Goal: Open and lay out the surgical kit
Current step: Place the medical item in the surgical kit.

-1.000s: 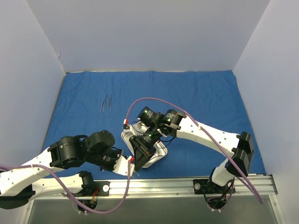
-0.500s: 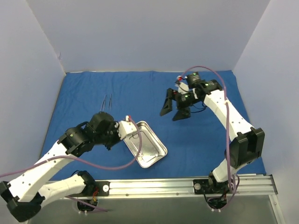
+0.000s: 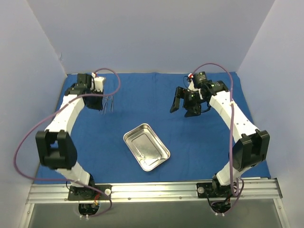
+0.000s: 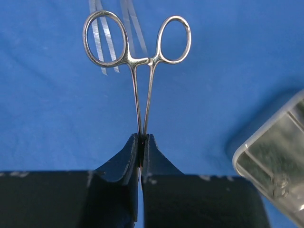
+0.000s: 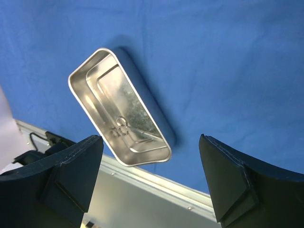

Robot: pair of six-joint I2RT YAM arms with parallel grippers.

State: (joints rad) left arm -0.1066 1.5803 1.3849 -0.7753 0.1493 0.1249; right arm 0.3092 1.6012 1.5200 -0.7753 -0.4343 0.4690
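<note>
Laying out instruments: ring-handled clamp (image 4: 137,57) in left hand (image 4: 141,141) over blue cloth (image 4: 47,118), beside laid-out pair (image 4: 102,38). Holding right hand (image 3: 186,103) spread, empty. Next: lowering flat, releasing alongside.

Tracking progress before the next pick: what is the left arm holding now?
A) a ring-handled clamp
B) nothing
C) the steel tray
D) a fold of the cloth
A: in the left wrist view the left fingers are shut on the shafts of a ring-handled clamp, above the blue cloth.
</note>
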